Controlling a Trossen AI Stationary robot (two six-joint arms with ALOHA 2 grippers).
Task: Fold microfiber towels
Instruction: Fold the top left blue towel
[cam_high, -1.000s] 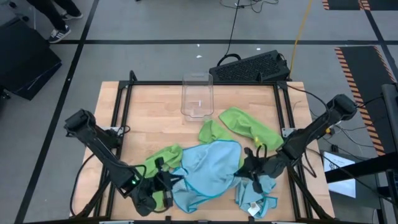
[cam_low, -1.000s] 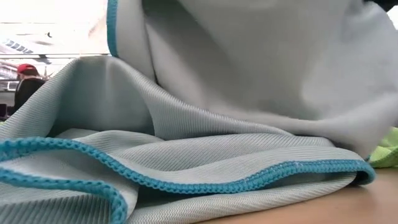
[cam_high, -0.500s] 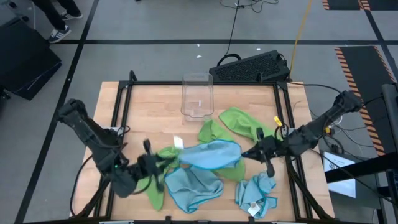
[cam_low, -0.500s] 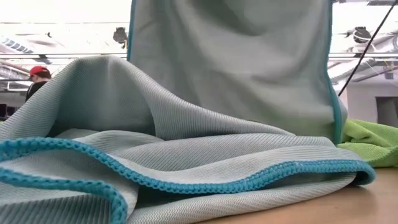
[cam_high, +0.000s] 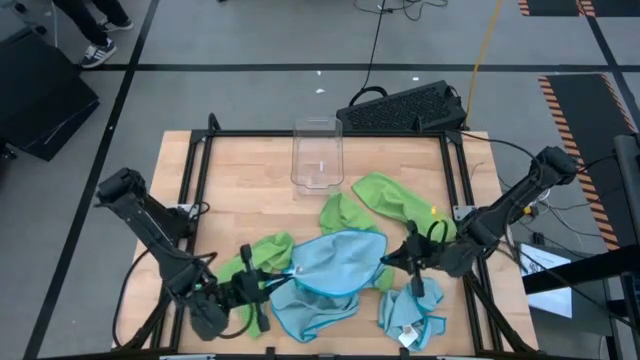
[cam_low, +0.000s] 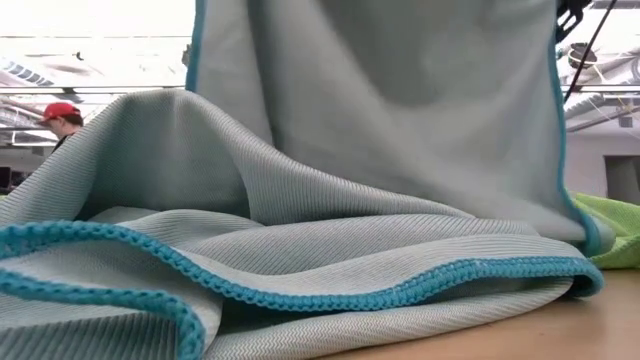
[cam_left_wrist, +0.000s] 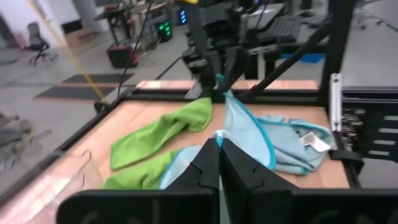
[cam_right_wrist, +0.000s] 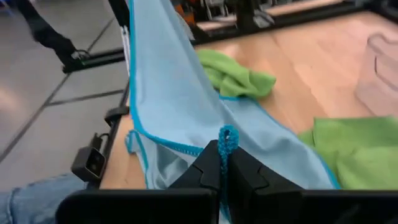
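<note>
High view is showing the left gripper (cam_high: 268, 290) and right gripper (cam_high: 385, 262) each pinching an opposite corner of one light blue towel (cam_high: 335, 262), fingers fully closed on its hem, the cloth hanging between them over the counter (cam_high: 250, 190) near its front edge. To do this well, both corners are needing equal height and gentle tension, clearing the crumpled blue towel (cam_high: 310, 308) beneath before laying flat.

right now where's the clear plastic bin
In the high view the clear plastic bin stands at the table's far edge, near the middle, just behind the green towels and apart from them.
</note>
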